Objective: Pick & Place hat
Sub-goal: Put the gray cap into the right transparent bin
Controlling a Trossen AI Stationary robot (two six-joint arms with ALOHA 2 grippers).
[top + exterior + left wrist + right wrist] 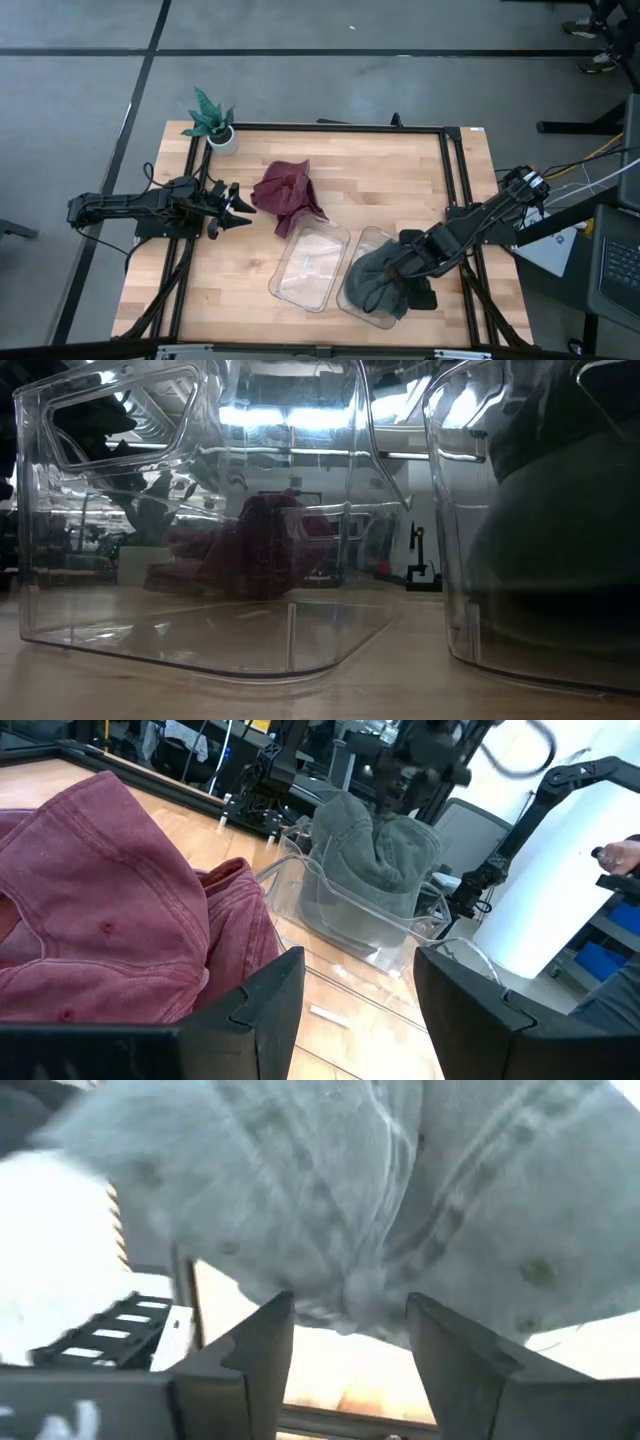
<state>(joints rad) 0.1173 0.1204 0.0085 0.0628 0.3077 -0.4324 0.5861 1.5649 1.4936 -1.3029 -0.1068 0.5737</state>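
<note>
A grey hat [378, 280] lies bunched in the right one of two clear bins [352, 306], its crown rising above the rim [375, 850]. My right gripper [400, 262] points down over it, open, with a fold of the hat [350, 1295] between its fingers. A maroon hat [287, 195] lies crumpled on the wooden table, beyond the empty left bin [300, 292]. My left gripper [245, 207] waits level and open just left of the maroon hat [100, 910], nothing between its fingers. My right gripper comes at the grey hat from above, its fingers [255, 1350] standing apart on either side of a fold at the crown. Whether they still touch the cloth, I cannot tell. The hat rests in the bin.
A small potted plant [212, 120] stands at the table's far left corner. Black rails [450, 180] frame the work area. Bare wood lies in the table's middle and far right. In the low view the bin walls [200, 520] fill the foreground.
</note>
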